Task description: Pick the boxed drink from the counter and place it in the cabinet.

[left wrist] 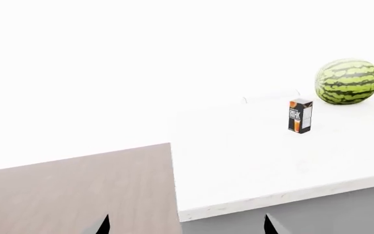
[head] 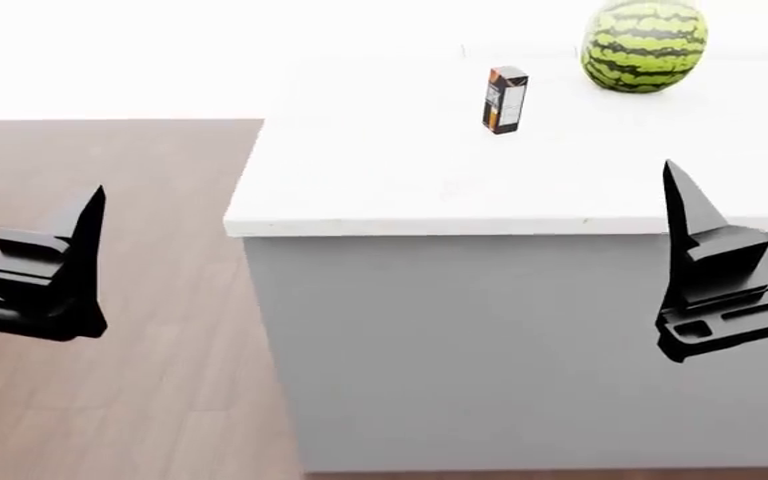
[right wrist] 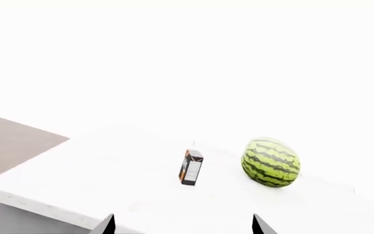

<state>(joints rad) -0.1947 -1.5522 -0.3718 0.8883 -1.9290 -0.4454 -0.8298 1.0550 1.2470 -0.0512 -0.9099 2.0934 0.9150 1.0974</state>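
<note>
- The boxed drink (head: 504,99) stands upright on the counter (head: 398,185), well back from its front edge.
- A watermelon (head: 644,44) rests near the drink, apart from it.
- The left gripper (head: 57,265) hangs over the wood floor (head: 104,400), fingers spread, holding nothing.
- The right gripper (head: 711,270) hangs in front of the counter face, fingers spread, holding nothing.
- Both grippers are well apart from the drink.

My two end effectors, left (head: 51,265) and right (head: 711,270), are black. The boxed drink (head: 504,100) shows orange, black and grey. The watermelon (head: 644,45) is green-striped. The bench (head: 398,180) is speckled white.
</note>
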